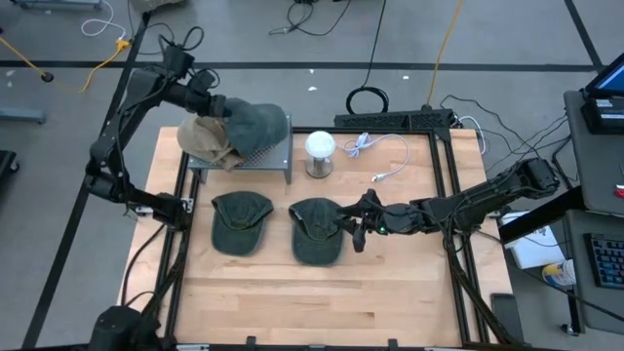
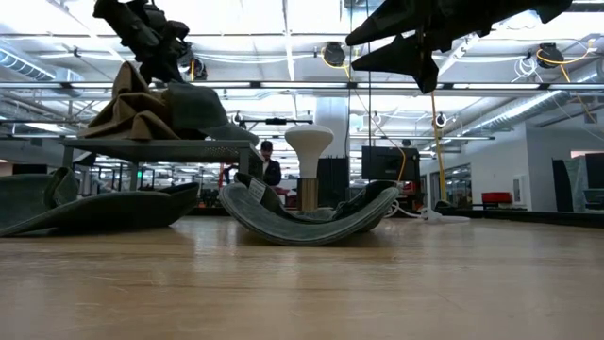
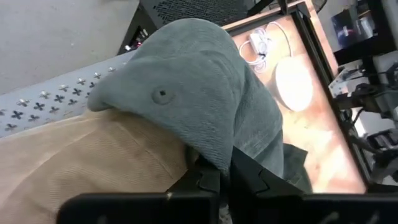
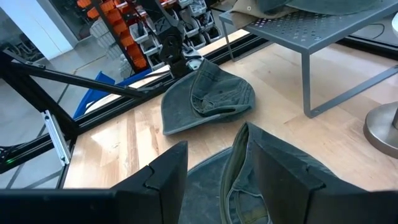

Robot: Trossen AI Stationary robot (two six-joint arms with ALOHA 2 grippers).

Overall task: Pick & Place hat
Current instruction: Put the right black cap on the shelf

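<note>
A grey-green hat (image 1: 261, 124) lies on a tan hat (image 1: 203, 141), both on a grey perforated rack (image 1: 255, 159) at the table's far left. My left gripper (image 3: 224, 171) is shut on the grey-green hat, whose top button (image 3: 163, 95) faces the wrist camera. Two more dark green hats rest on the wood in front of the rack, one on the left (image 1: 241, 222) and one in the middle (image 1: 316, 230). My right gripper (image 4: 214, 171) hovers open over the middle hat's right edge (image 4: 231, 163), touching nothing. In the low view it (image 2: 415, 52) hangs well above that hat (image 2: 311, 212). My left gripper pinches a fold of the grey-green hat's crown (image 3: 214, 152) between its two fingers, on the side away from the table's middle. The fingers slant down from the table's far left. The hat lies draped over the tan hat (image 3: 93, 162) and the rack.
A white mushroom-shaped lamp (image 1: 320, 152) stands right of the rack, with a white cable (image 1: 380, 154) coiled beyond it. A black frame (image 1: 444, 195) borders the wooden top. Bare wood (image 1: 322, 302) lies along the near edge. A person (image 2: 271, 162) shows far behind the table.
</note>
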